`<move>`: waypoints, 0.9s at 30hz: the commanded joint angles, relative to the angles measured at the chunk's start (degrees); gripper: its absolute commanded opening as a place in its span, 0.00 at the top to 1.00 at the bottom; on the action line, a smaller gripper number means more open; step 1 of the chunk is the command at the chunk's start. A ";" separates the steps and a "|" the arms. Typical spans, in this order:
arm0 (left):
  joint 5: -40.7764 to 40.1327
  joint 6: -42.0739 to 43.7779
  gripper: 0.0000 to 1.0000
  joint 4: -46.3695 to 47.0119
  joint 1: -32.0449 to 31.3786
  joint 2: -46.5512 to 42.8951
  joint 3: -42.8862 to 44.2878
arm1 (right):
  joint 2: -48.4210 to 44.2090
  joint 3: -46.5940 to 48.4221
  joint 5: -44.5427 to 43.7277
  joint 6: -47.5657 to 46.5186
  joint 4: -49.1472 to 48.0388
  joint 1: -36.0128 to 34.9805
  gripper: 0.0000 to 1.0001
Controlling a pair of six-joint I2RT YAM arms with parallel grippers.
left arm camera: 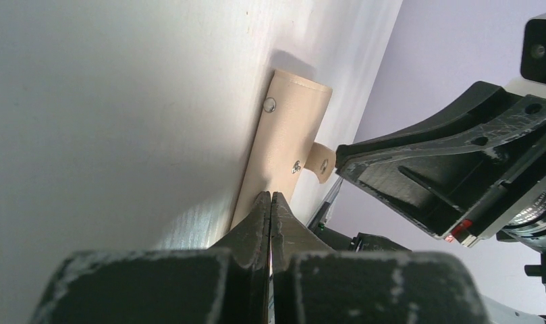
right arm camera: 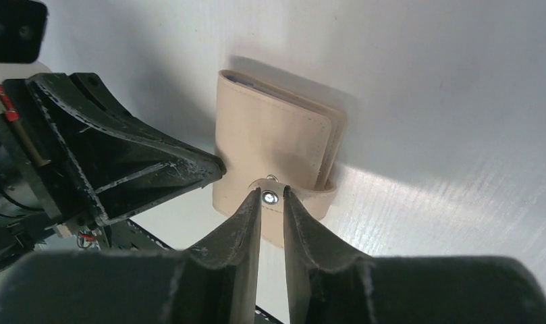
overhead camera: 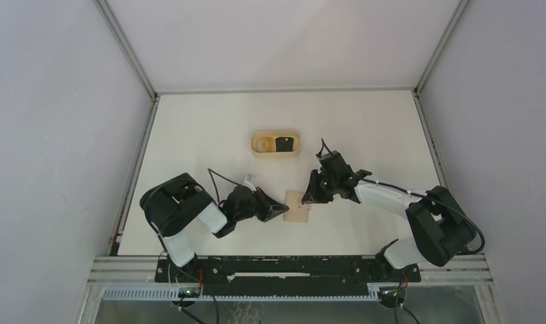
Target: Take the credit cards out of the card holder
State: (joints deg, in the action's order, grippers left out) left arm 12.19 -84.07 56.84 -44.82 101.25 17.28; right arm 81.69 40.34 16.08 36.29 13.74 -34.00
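The tan card holder (overhead camera: 298, 206) lies flat on the table between both grippers. My left gripper (overhead camera: 284, 210) is shut, its tips (left arm camera: 270, 196) resting on the holder's (left arm camera: 283, 135) near edge. My right gripper (right arm camera: 270, 196) is part open at the holder's snap strap (right arm camera: 304, 199), the metal snap sitting between its fingertips. In the left wrist view the strap's tab (left arm camera: 322, 164) stands lifted off the face. A thin greyish card edge (right arm camera: 243, 80) shows at the far end of the holder (right arm camera: 270, 135). A black card (overhead camera: 285, 144) lies in the oval tray.
The tan oval tray (overhead camera: 275, 154) stands behind the holder, towards the middle of the table. Aluminium rails border the table on the left (overhead camera: 136, 172), right (overhead camera: 428, 145) and front (overhead camera: 290, 266).
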 commanded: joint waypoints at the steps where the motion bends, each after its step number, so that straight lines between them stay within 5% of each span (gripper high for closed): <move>1: -0.20 0.31 1.00 -0.94 0.17 0.88 0.48 | 1.39 1.33 0.80 -0.67 -0.98 -1.33 0.74; 27: 0.25 -0.56 1.00 1.39 0.25 2.41 0.17 | 6.56 1.32 1.15 -0.37 -3.16 -3.35 0.83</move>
State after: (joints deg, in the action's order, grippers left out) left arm 12.45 -84.31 58.39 -44.82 102.63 17.37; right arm 87.13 40.69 17.39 36.32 12.71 -36.53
